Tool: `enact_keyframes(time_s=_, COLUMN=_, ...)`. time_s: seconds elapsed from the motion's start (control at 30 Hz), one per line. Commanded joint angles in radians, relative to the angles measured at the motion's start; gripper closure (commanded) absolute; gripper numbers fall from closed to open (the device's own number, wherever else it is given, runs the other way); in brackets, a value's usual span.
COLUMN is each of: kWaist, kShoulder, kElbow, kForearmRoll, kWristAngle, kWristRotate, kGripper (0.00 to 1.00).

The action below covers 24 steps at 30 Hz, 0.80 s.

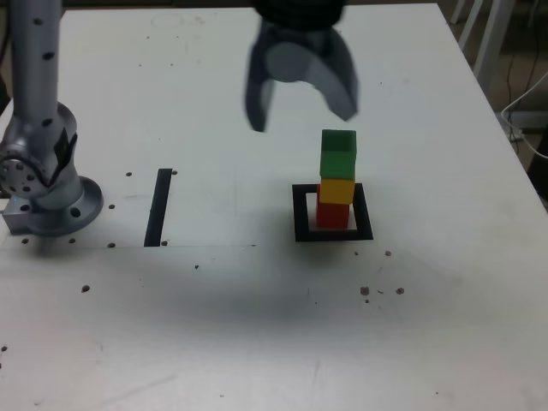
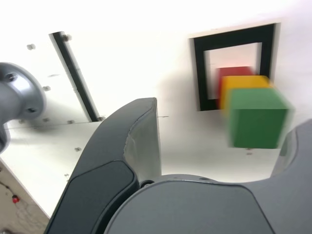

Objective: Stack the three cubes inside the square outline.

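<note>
We see our gripper point(image 1: 301, 113) spread wide w/ nothing between its fingers, hanging above the white table point(image 1: 257, 334) and just up-left of the stack in the exterior view. All 3 cubes sit stacked inside the square outline point(image 1: 333, 213): red cube point(image 1: 333, 215) at bottom on the white centre, yellow cube point(image 1: 336, 190) on it, green cube point(image 1: 338, 155) on top. Stack looks upright. A straight black strip point(image 1: 158, 206) lies well apart, toward the exterior view's left, near the arm base point(image 1: 47, 184). Wrist view shows the green cube blurred.
</note>
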Motion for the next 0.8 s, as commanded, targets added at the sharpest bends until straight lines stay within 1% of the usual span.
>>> enact_keyframes(time_s=0.0, kWaist=0.008, kShoulder=-0.058, kElbow=0.051, kForearmRoll=0.010, kWristAngle=-0.001, kWristRotate=-0.010, kGripper=0.03)
enact_keyframes(time_s=0.17, kWaist=0.019, kShoulder=-0.169, kElbow=0.185, kForearmRoll=0.003, kWristAngle=-0.009, kWristRotate=-0.029, kGripper=0.03)
enact_keyframes(time_s=0.33, kWaist=0.020, kShoulder=-0.245, kElbow=0.319, kForearmRoll=-0.029, kWristAngle=-0.025, kWristRotate=-0.043, kGripper=0.03)
enact_keyframes(time_s=0.53, kWaist=0.020, kShoulder=-0.303, kElbow=0.484, kForearmRoll=-0.110, kWristAngle=-0.056, kWristRotate=-0.051, kGripper=0.03)
enact_keyframes(time_s=0.77, kWaist=0.020, kShoulder=-0.346, kElbow=0.668, kForearmRoll=-0.224, kWristAngle=-0.089, kWristRotate=-0.053, kGripper=0.03)
